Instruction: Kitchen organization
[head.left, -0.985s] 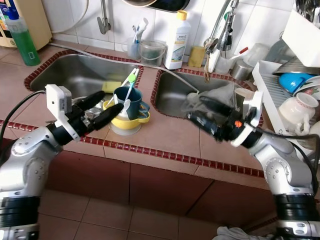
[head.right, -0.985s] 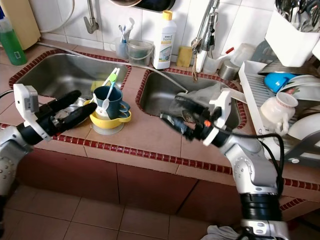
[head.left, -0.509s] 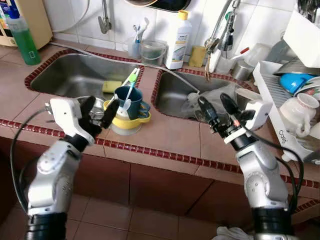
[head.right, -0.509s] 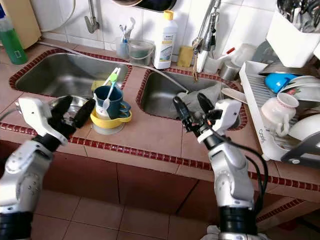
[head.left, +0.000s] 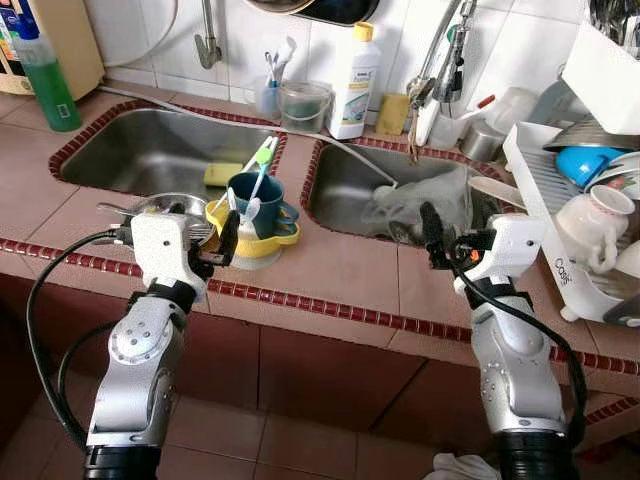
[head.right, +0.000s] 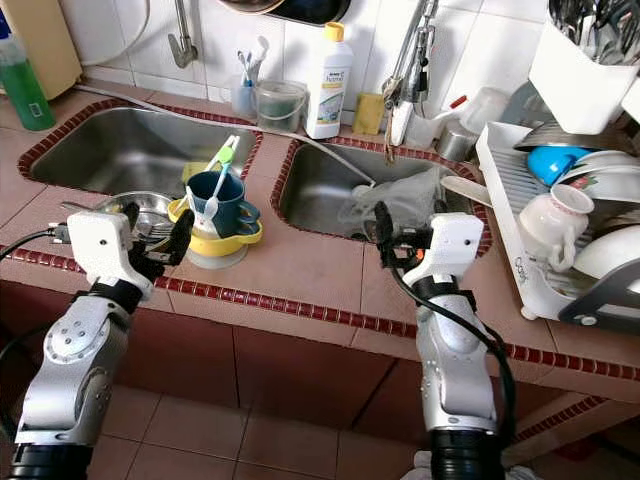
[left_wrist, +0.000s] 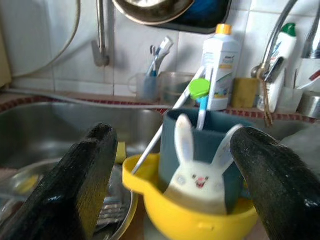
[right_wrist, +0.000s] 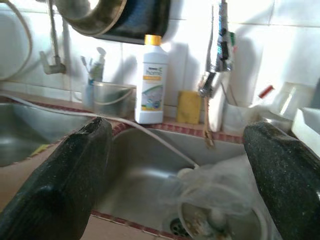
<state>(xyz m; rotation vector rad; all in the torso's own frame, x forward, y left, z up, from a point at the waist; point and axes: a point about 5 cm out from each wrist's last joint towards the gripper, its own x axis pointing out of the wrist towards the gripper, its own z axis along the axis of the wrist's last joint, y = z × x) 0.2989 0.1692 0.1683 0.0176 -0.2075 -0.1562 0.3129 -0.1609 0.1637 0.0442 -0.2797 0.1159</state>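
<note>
I'm lining the spread left pincer (left_wrist: 170, 165) on the blue mug (left_wrist: 200, 155); right pincer (right_wrist: 175, 175) hanging agape; advancing squarely seems best.

Two sinks sit side by side in the counter (head.left: 330, 270): the left sink (head.left: 150, 150) and the right sink (head.left: 360, 190). On the strip between them a mug (head.left: 255, 200) stands in a bowl (head.left: 262, 243), with toothbrushes (head.left: 262, 160) in the mug. A metal dish (head.left: 165, 207) lies just left of the bowl. A bottle (head.left: 355, 80) stands behind the sinks against the wall. A dish rack (head.left: 560, 200) with cups occupies the counter's right end. A plastic bag (head.left: 415, 200) lies in the right sink.
</note>
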